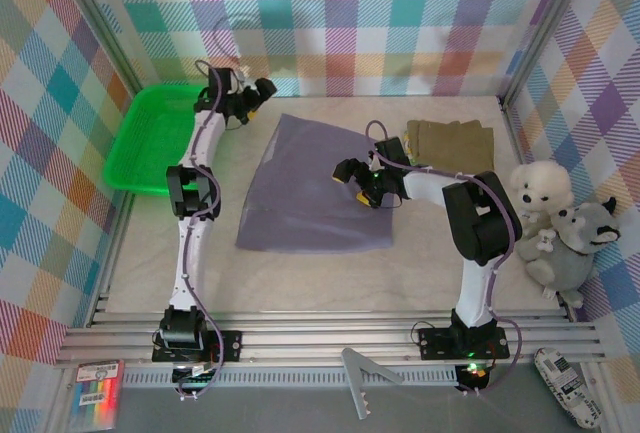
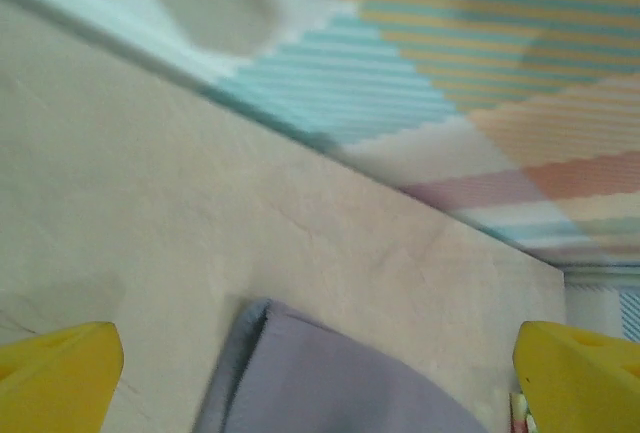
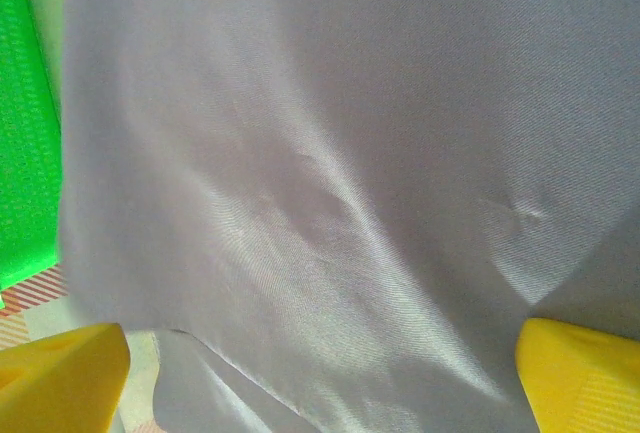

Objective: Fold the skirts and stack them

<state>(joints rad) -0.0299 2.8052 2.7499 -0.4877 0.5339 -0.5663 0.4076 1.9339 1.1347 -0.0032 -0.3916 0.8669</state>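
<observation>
**Item: grey-lavender skirt** [image 1: 315, 188]. It is spread flat and unfolded at mid-table. The narrow end points to the far wall and the wide hem to the arm bases. The long axis runs far to near, with the hem drifting a little leftward.

**Companion piece: olive-brown skirt** [image 1: 452, 143]. Already folded into a compact rectangle at the far right, just beside the grey one's far right corner.

**Left gripper** [image 1: 260, 91]. The jaws are spread wide and hold nothing. It sits just beyond the skirt's far left corner. In the left wrist view that corner [image 2: 330, 383] lies between the yellow fingertips [image 2: 55, 373].

**Right gripper** [image 1: 350, 175]. The jaws are also spread wide and empty. It hangs over the right-centre of the cloth, pointing left. Whether the fingertips [image 3: 60, 373] touch the fabric cannot be told.

**Surroundings:** green basket [image 1: 155, 138] at the far left and plush toys [image 1: 545, 208] at the right edge, both off the cloth.

**Assessment:** the first fold is not yet made. The left arm is nearer the waist corner. The right arm would need to move out to an edge before it could pinch.
</observation>
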